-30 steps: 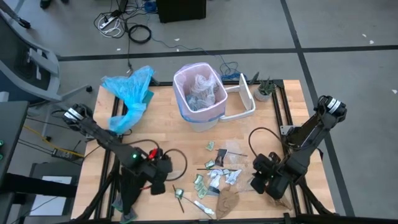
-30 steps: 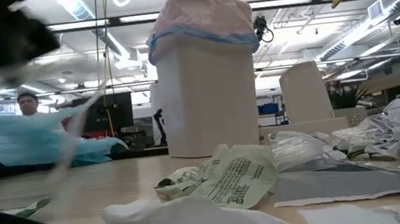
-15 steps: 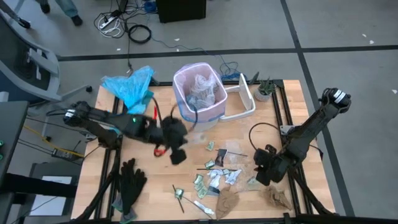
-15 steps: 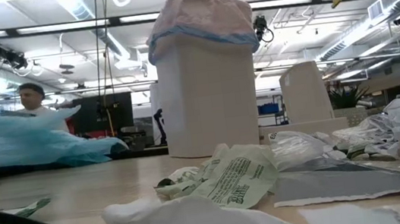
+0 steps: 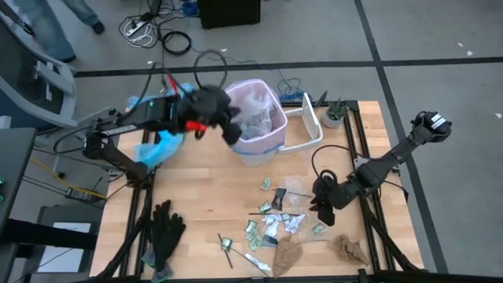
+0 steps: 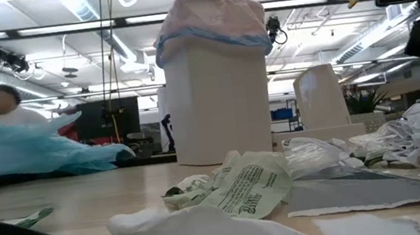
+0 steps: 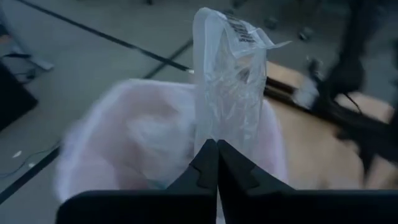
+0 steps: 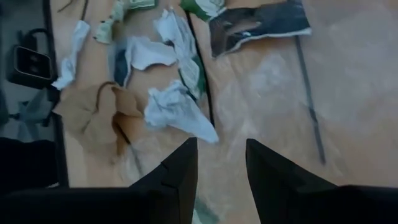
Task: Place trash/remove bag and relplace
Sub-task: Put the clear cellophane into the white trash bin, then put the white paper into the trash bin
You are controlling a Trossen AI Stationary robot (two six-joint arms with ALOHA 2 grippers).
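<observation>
A white bin [image 5: 253, 140] lined with the pink bag [image 5: 271, 130] stands at the table's far middle, seen also in the low view [image 6: 218, 84]. My left gripper [image 5: 229, 130] hovers at the bin's left rim, shut on a piece of clear plastic film [image 7: 227, 74]. Trash scraps [image 5: 279, 218] lie on the table's near right, shown close in the right wrist view [image 8: 177, 109]. My right gripper [image 5: 321, 206] is open above the table at the right edge of these scraps, its fingers [image 8: 180, 163] holding nothing. My left gripper pinches one end of the clear plastic film [image 7: 217, 135] between its two shut fingertips. The fingers come from the table's left, slanting down. The film is lifted clear and reaches out beyond the fingertips over the bag's open mouth [image 7: 149, 124].
A light-blue bag [image 5: 161, 118] lies at the far left, black gloves [image 5: 165, 232] at the near left. The bin's white lid [image 5: 308, 126] and a small plant [image 5: 334, 114] sit right of the bin. Crumpled brown paper [image 5: 350, 250] lies near the right corner.
My left gripper has risen from the table's near left and swung toward the far edge, up to the bin's left rim, carrying the clear film lifted off the table. The black gloves it covered now show. My right gripper has shifted toward the scraps, away from the near edge.
</observation>
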